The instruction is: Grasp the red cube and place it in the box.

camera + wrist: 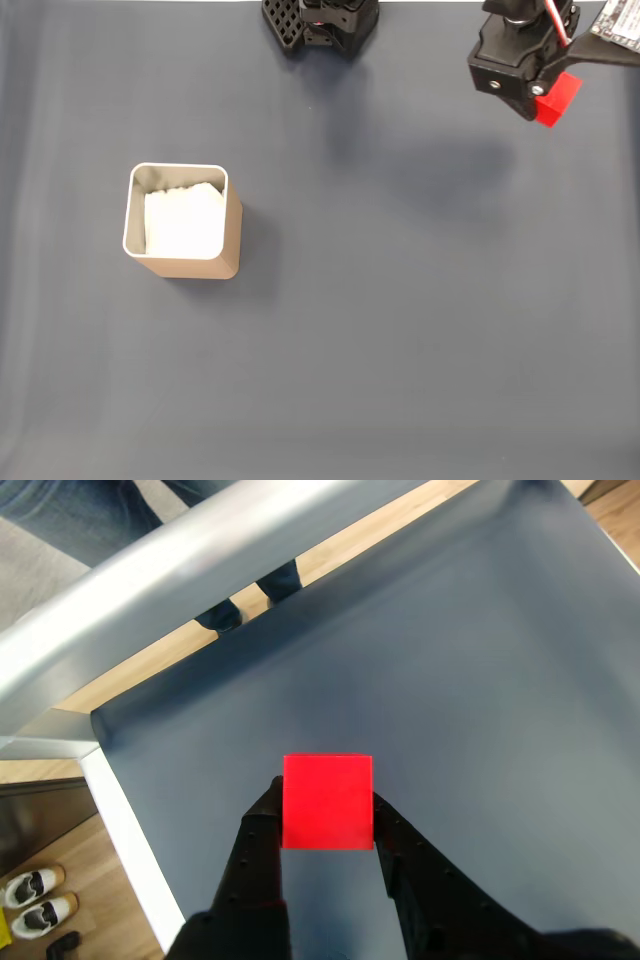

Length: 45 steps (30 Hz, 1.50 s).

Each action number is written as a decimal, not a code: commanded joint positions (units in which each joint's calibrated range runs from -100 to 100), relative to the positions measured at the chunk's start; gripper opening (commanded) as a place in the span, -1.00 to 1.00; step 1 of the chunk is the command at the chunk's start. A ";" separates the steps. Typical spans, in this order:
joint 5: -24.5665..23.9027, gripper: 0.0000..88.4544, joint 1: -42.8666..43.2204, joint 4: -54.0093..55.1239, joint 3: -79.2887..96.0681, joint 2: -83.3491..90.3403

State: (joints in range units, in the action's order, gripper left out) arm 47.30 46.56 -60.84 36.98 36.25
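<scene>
Red cube pinched between my jaws, one black finger on each side of it, faces square to the wrist view. In the fixed view the red cube sits at the top right, sticking out below and right of my black gripper, lifted off the table; a soft shadow lies on the dark grey-blue cover to the left of it. Box stands upright on the table at centre-left of the fixed view, well apart from the cube, tan walls, pale rim, white padding inside. My base is at the top edge, between box and gripper. In the wrist view the table cover ends at a white edge on the left, wood floor beyond it with a pair of shoes at bottom left. A pale metal bar crosses the top left, and a person's legs in jeans with dark shoes show behind it.
</scene>
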 commanded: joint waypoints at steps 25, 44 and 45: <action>0.39 -0.97 -19.97 -12.57 -11.27 7.76; 1.32 -0.99 -38.15 -12.32 -14.82 5.16; 1.37 -0.99 -38.93 -12.32 -14.92 5.16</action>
State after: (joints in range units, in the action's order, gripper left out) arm 48.03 10.71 -73.60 25.59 41.51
